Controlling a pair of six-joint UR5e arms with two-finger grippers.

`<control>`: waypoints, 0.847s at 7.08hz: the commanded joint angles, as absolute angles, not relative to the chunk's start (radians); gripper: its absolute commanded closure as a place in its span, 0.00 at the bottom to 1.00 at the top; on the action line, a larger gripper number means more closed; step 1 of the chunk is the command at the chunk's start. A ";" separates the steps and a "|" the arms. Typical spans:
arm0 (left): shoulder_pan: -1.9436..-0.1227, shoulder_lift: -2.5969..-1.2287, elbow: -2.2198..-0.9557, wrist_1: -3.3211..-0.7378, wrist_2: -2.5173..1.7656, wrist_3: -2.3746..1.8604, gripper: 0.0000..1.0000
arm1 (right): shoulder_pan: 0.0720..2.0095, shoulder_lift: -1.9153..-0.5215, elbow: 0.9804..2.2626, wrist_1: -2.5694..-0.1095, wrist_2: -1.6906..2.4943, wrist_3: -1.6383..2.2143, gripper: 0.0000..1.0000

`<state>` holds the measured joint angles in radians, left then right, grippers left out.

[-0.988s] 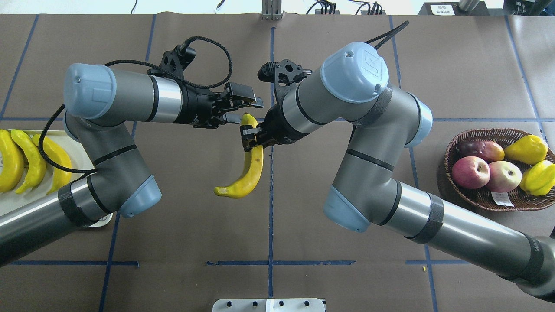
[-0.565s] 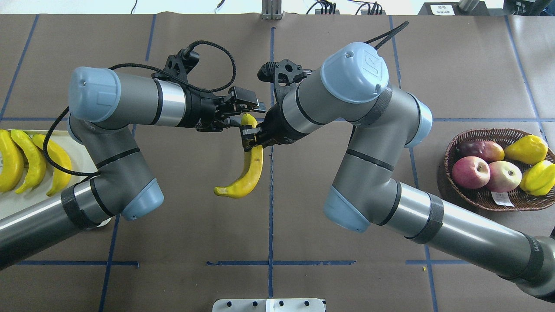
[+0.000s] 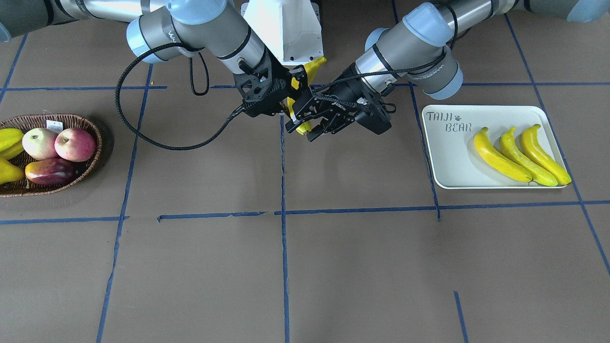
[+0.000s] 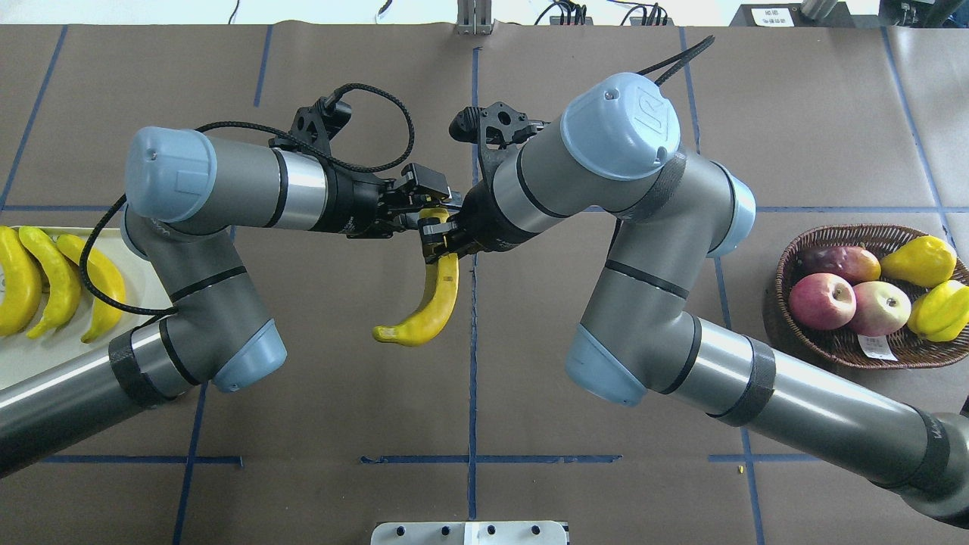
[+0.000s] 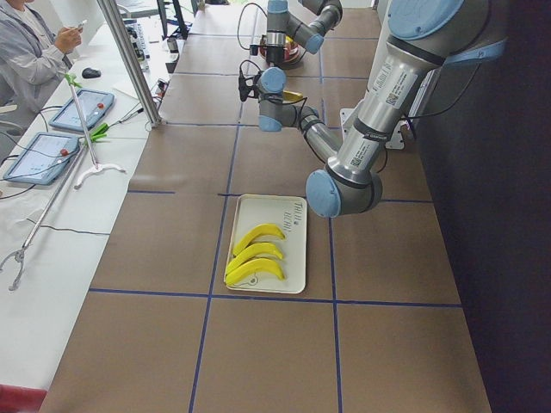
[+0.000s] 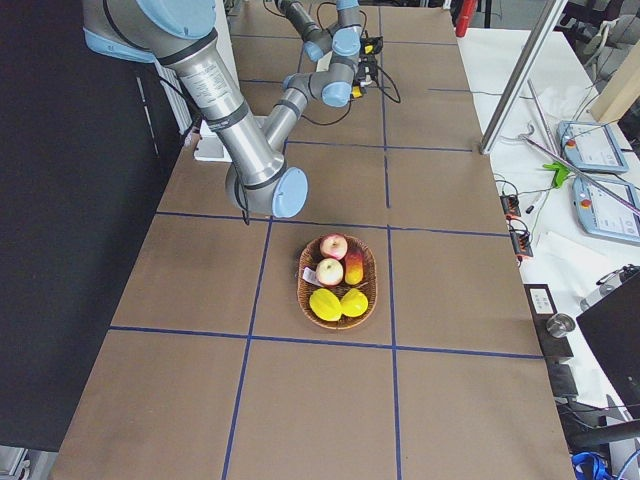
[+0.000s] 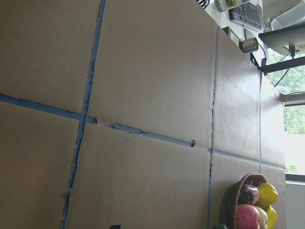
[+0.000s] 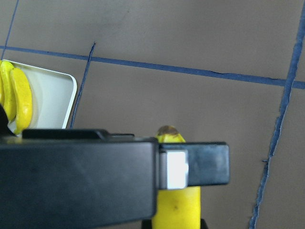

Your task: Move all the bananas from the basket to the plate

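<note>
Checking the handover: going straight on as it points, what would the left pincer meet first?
The banana gripped by the right pincer; its gripped end seems to sit between the left pincer's fingers.

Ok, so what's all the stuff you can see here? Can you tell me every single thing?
Plate: one, off-white, at the table's end on the robot's left.
Basket: one, brown wicker, at the other end.
Resting bananas: three, yellow, side by side on the plate.
Held banana: one, yellow, gripped above mid-table.
Apples: two, red-pink, in the basket.
Dark fruit: one, purple-red, in the basket.
Yellow-green fruit: two, in the basket.
Table: one, brown with blue lines.
Person: one, grey coat, beside the table.
Right hand: one, black, shut on the held banana.
Left hand: one, black, open at that banana's top end.
</note>
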<state>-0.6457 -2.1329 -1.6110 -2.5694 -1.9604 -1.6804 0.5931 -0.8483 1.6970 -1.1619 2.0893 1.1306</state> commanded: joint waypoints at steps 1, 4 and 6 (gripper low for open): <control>-0.643 -2.129 -1.611 -2.569 -1.960 -1.680 0.45 | 0.594 -0.848 1.698 -1.158 2.088 1.131 0.99; -0.640 -2.134 -1.611 -2.574 -1.960 -1.680 0.48 | 0.594 -0.848 1.697 -1.158 2.088 1.132 0.99; -0.640 -2.134 -1.611 -2.576 -1.960 -1.680 0.48 | 0.594 -0.848 1.697 -1.158 2.088 1.132 0.99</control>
